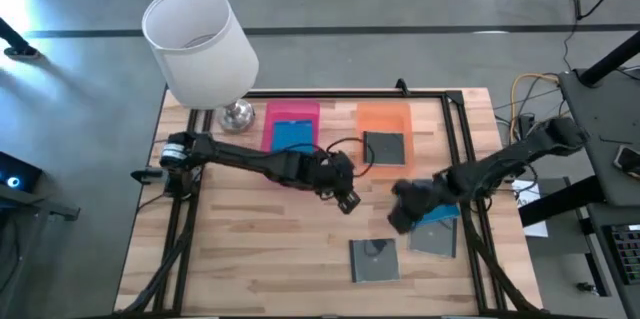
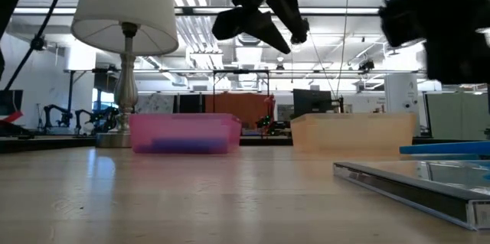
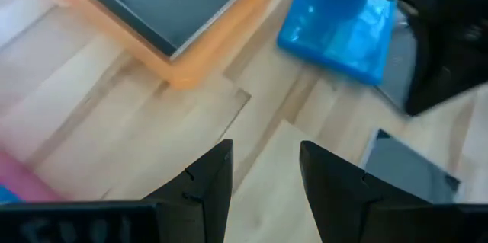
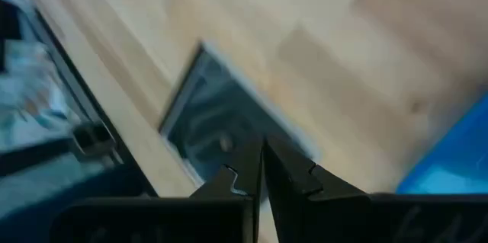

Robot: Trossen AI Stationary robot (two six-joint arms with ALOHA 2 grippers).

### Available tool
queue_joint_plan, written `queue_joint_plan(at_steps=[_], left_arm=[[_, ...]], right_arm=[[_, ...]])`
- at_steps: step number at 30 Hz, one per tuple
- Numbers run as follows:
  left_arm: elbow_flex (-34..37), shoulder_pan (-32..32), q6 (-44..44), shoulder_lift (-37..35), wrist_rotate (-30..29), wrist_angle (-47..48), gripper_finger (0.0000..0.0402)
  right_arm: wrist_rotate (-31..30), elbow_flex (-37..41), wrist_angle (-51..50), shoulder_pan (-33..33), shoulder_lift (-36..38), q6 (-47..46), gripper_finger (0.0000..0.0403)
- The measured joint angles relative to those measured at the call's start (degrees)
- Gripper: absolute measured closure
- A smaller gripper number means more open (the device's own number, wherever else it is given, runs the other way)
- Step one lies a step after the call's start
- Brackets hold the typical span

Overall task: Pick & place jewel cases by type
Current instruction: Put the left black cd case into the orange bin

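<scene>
My left gripper (image 1: 346, 199) hovers open above the middle of the table, in front of the trays; in its wrist view (image 3: 263, 168) only bare wood lies between the fingers. My right gripper (image 1: 403, 217) is shut on nothing (image 4: 263, 168) and held above the table (image 2: 432, 14), next to a blue jewel case (image 1: 438, 216). That case lies partly on a grey one (image 1: 436, 241). Another grey case (image 1: 375, 260) lies flat near the near edge. One blue case (image 1: 293, 136) rests in the pink tray (image 1: 291, 112). One grey case (image 1: 385, 147) rests in the orange tray (image 1: 383, 115).
A white-shaded lamp (image 1: 198, 44) stands at the table's far left corner, its base (image 1: 236, 114) beside the pink tray. A dark frame rail (image 1: 465, 139) runs along the table's right side. Bare wood (image 1: 250, 249) stretches over the near left of the table.
</scene>
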State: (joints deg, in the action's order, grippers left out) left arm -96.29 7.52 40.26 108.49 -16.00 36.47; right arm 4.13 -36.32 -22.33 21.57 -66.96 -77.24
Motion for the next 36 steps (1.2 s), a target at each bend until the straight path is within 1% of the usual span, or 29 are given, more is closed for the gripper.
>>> queue_joint_plan(at_steps=[5,8,11,13,15,17,20,24,27,31,34,36], left_arm=[[0.0,3.4,0.6,-0.5,-1.4,1.2,0.0266],[0.0,6.0,-0.1,-0.8,-3.3,1.2,0.0266],[0.0,8.9,-1.5,-1.2,-5.5,1.4,0.0266],[0.0,11.0,-1.8,-1.8,-7.8,2.6,0.0266],[0.0,13.2,-1.3,-2.2,-10.9,3.5,0.0266],[0.0,15.4,-0.4,-2.7,-13.9,6.3,0.0266],[0.0,18.0,1.5,-3.0,-16.2,9.4,0.0266],[0.0,20.3,5.2,-3.5,-17.8,13.3,0.0266],[0.6,22.0,8.5,-3.8,-19.7,15.9,0.0266],[3.7,23.3,15.4,-3.8,-18.4,17.1,0.0266],[7.3,23.5,20.4,-3.9,-14.4,15.8,0.0266],[10.5,23.4,22.6,-4.3,-12.3,11.9,0.0266]], right_arm=[[-0.3,-2.7,0.0,10.4,-7.7,-6.1,0.0390],[-2.8,-5.6,0.0,15.9,-12.9,-6.6,0.0390],[-5.1,-8.6,0.0,19.4,-18.5,-5.8,0.0390],[-5.2,-10.8,-0.3,20.7,-22.4,-4.0,0.0390],[-3.7,-13.2,-2.1,21.4,-26.1,-1.7,0.0390],[-1.7,-16.1,-6.1,21.5,-29.6,0.1,0.0390],[-1.3,-20.2,-11.2,21.6,-33.6,3.2,0.0390],[-0.9,-24.1,-13.3,20.8,-37.7,9.0,0.0390],[0.1,-26.8,-15.1,19.0,-40.3,12.1,0.0390],[0.4,-30.7,-15.6,15.7,-42.6,15.6,0.0390],[-2.7,-33.3,-14.1,13.0,-44.1,19.6,0.0390],[-5.7,-35.2,-12.8,10.9,-45.3,21.7,0.0390]])
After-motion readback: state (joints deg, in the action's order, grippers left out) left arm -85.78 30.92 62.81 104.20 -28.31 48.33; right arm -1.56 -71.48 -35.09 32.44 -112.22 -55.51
